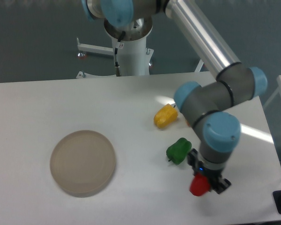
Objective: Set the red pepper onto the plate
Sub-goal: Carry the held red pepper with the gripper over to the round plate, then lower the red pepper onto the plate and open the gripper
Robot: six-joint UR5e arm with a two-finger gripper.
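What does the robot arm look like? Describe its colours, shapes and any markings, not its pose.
The arm has shiny silver metal tubes joined by chunky dark grey cylindrical joints with light blue round end caps. The small black two-finger gripper carries a tiny blue light near its top. No lettering is legible. A thin cable runs down the white base column.
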